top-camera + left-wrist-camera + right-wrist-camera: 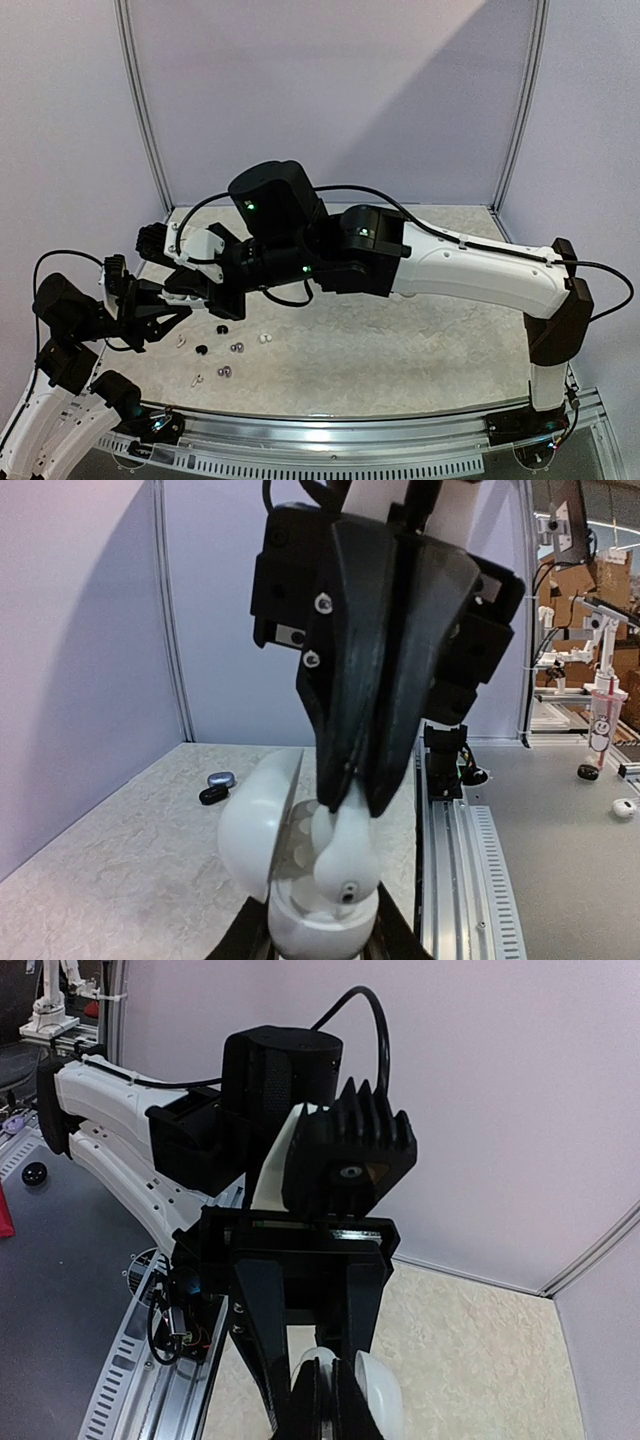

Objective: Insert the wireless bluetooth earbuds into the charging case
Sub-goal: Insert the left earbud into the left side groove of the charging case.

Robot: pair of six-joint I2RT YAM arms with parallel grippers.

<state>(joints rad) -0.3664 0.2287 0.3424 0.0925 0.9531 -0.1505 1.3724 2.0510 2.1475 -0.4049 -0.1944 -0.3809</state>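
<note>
Bounding the speckled beige tabletop (420,340), pale lavender walls (330,90) are seen on the left, far and right sides, and a perforated metal rail (350,428) is set along the near edge. The white-and-black right arm (470,265) is stretched from the near right corner across to the left, raised above the surface. Bare tabletop is shown beneath it and toward the far right, while the near left corner is crowded by both wrists.

The white, glossy, rounded charging case (325,928) is held on its side over the near left part of the table. It is clamped at its base by the left gripper (320,945), whose black fingers are seen on either side of it. Its domed lid (250,840) is swung open, to the left as the left wrist camera sees it. One white pebble-shaped earbud (340,860), marked by a small dark dot, is seated in the open mouth of the case. The right gripper (352,798) is pointed sideways at it with jaws pressed together and tips touching the top of the bud. Whether the bud is pinched cannot be told.

Loose earbuds (238,347) are scattered on the table on the near side of the grippers, apart from every edge. Seven are counted from above: three white, two black, two greyish. They are tiny, so the count is uncertain. One case and two arms are seen.
</note>
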